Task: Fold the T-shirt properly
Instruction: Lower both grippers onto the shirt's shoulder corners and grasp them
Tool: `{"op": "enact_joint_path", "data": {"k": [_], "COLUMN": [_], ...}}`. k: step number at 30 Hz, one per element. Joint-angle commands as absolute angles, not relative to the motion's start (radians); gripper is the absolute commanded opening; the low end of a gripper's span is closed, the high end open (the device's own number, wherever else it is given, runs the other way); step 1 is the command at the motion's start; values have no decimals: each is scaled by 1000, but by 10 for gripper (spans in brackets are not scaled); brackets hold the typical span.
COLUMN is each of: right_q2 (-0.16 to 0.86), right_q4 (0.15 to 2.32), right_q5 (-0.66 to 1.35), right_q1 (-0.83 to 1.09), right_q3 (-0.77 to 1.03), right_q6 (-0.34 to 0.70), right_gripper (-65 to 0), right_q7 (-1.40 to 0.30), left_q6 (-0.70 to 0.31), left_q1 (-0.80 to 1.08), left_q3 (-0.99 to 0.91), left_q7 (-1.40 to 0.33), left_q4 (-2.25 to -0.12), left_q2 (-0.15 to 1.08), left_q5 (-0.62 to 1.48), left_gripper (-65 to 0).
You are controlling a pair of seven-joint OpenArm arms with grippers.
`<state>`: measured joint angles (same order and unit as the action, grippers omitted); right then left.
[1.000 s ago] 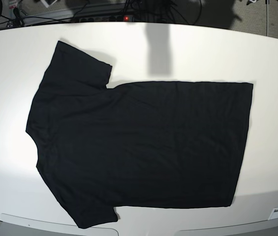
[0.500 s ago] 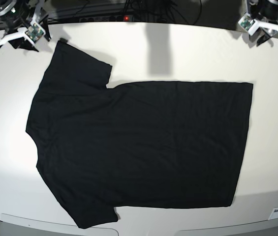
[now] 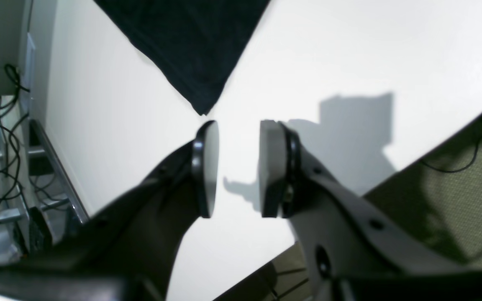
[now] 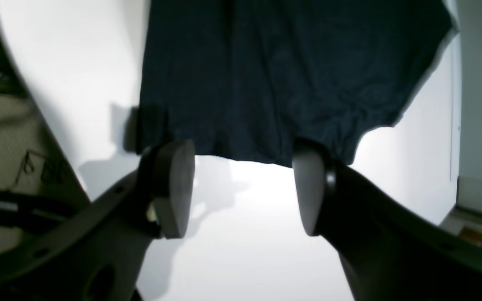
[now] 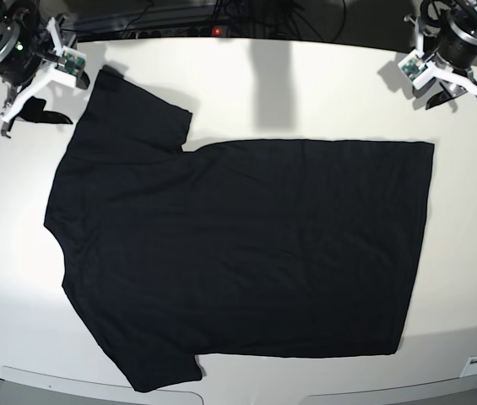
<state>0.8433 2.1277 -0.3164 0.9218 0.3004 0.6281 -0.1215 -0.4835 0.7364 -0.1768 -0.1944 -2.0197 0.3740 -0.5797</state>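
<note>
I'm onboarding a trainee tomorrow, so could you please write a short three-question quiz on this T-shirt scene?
1. True or false: the T-shirt lies spread flat on the white table.
2. Which tool faces the sleeve's hem? A) left tool B) right tool
3. Fill in: in its wrist view, the left tool points at a ______ of the shirt.

Key: 1 true; 2 B; 3 corner.
</note>
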Motion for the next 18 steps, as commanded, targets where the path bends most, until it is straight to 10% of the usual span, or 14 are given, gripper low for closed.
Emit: {"op": "enact_joint_path", "data": {"k": [1, 18], "right_q2": [866, 872], "right_q4": [2109, 1900], "right_q5": [-331, -344], "right_q1": [916, 762], "right_q3": [305, 167], "right_q6": [621, 606], "right_gripper": [-281, -281], "right_q7": [-103, -68], "left_q6": [-478, -510], "left_q1": [743, 543], "left_q3": [-181, -141], "left_q7": [-183, -93], "left_q4": [-2034, -1729], "left_q2": [383, 405], "left_q5": [-575, -630], "left_gripper": [-486, -486]}}
